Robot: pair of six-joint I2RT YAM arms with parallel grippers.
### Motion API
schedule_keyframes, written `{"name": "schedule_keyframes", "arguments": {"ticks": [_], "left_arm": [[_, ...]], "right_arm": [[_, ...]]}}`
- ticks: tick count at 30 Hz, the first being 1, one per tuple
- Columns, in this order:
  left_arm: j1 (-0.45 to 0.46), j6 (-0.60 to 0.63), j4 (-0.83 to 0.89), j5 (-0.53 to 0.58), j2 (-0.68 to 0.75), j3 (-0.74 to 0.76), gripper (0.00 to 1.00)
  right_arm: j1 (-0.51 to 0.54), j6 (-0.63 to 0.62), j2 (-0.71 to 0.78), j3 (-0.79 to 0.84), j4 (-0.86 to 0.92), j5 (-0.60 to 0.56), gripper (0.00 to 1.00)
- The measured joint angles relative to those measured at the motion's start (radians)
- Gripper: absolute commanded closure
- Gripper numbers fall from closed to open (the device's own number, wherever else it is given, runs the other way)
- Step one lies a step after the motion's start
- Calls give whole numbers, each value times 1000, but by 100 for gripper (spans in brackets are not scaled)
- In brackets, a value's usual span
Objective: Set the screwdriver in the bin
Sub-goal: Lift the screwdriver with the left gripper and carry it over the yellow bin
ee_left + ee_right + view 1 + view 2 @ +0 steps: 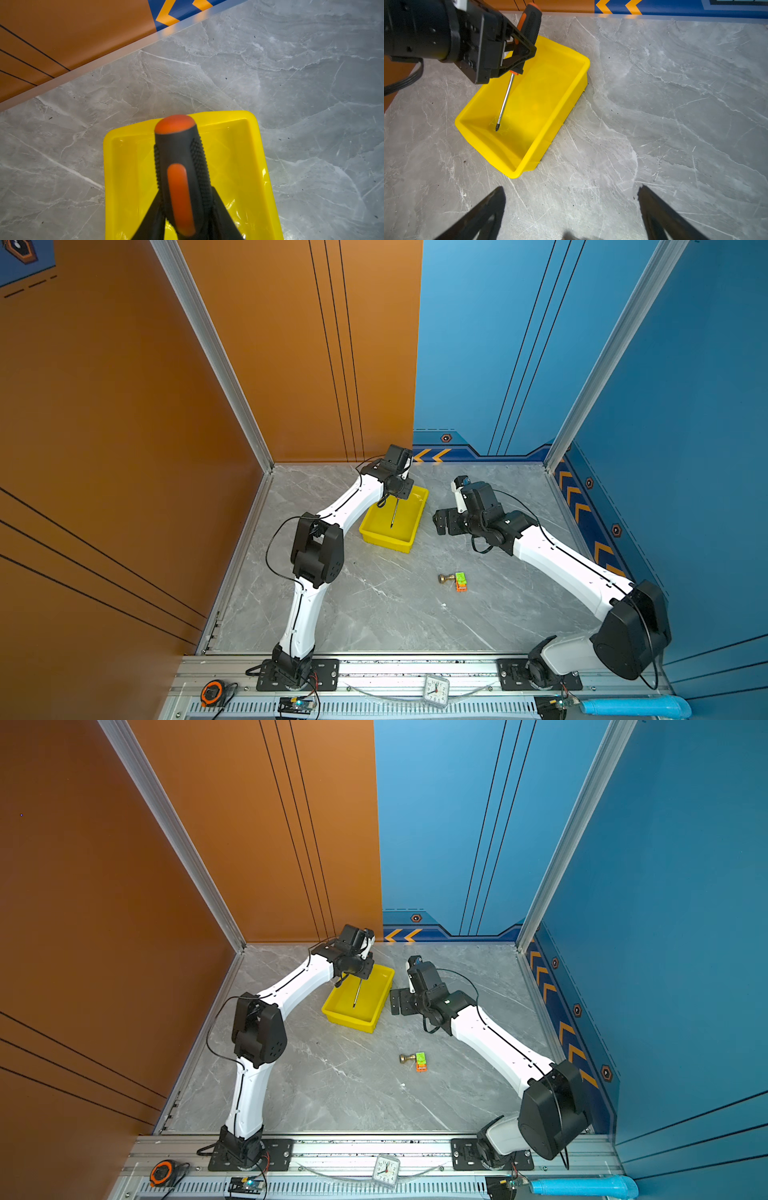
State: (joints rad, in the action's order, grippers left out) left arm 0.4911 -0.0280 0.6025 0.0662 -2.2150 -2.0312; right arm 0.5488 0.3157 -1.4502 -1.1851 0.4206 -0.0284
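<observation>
Top views: left gripper point(398, 494) over the far end of the bin point(409, 537), jaws clamped on the screwdriver point(394, 514). Shaft slants down into the bin, tip near the floor of it; contact cannot be judged from here. The other top view shows the same: left gripper point(360, 972), screwdriver point(357, 995), bin point(372, 1020). Right gripper point(441, 523) just beside the bin's right wall, holding nothing. Brass knob point(445, 578) and green-and-orange block point(460, 581) touching each other on the grey marble tabletop point(374, 605), well apart from the bin.

Left wrist view: black handle with orange cap and orange inlay, screwdriver point(180, 166), pinched between the two black jaws. Yellow bin point(264, 166) directly below.

Right wrist view: left gripper point(517, 56) grips the handle low down; screwdriver point(505, 98) tilted, tip at the bin point(566, 97) floor, appears to touch. Right gripper point(571, 209): jaws spread wide, bare tabletop point(675, 104) between them.
</observation>
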Motion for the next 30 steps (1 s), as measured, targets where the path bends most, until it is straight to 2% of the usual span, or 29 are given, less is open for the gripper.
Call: {"name": "schedule_keyframes", "arguments": {"ticks": [30], "left_arm": [[-7, 13, -19, -27, -106, 75, 100]], "right_arm": [[3, 48, -33, -17, -1, -1, 0]]}}
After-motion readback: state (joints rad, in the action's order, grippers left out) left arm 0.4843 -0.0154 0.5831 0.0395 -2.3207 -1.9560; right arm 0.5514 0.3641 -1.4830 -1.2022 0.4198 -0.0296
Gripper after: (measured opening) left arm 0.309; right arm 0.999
